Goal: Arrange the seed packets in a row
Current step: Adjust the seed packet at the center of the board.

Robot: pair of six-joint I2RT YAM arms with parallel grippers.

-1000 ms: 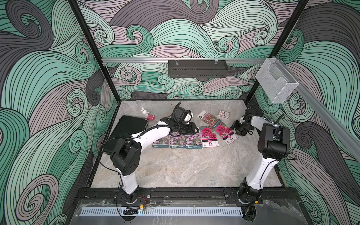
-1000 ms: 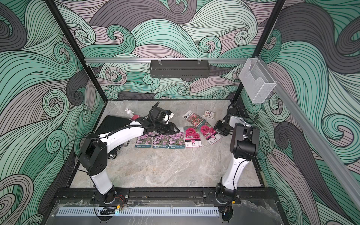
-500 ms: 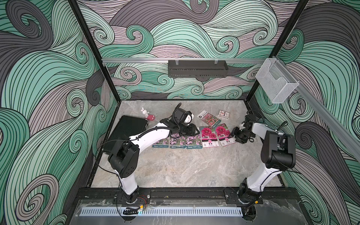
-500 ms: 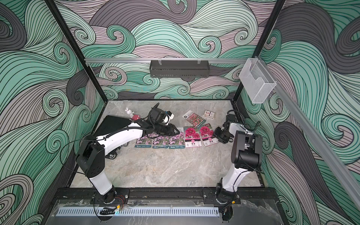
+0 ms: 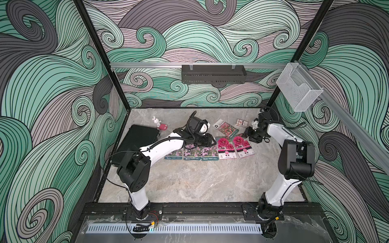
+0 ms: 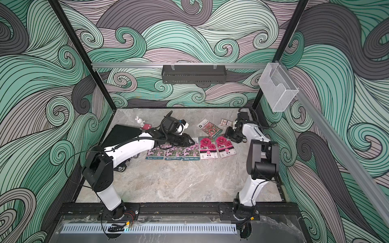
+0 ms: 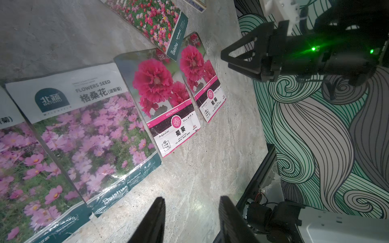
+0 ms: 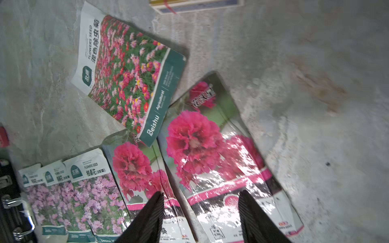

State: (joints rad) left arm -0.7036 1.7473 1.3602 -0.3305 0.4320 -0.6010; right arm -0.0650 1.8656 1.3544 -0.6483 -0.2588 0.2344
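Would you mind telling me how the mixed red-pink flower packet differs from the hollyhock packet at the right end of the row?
The mixed-flower packet shows many small red and pink blooms and a teal band; the hollyhock packet shows big magenta blooms and a pink-edged label. The mixed-flower packet lies behind the row, turned diagonally; the hollyhock packet sits in the row, slightly tilted. Both lie flat and face up.

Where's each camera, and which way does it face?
Both top views: high at the front, looking down on the grey stone table; both arms show.
Left wrist: low over purple-pink seed packets, facing the right gripper; open left gripper shows.
Right wrist: above glossy magenta-bloom packets; own open fingers show.
Shared: both wrists see the angled red-pink mix packet.
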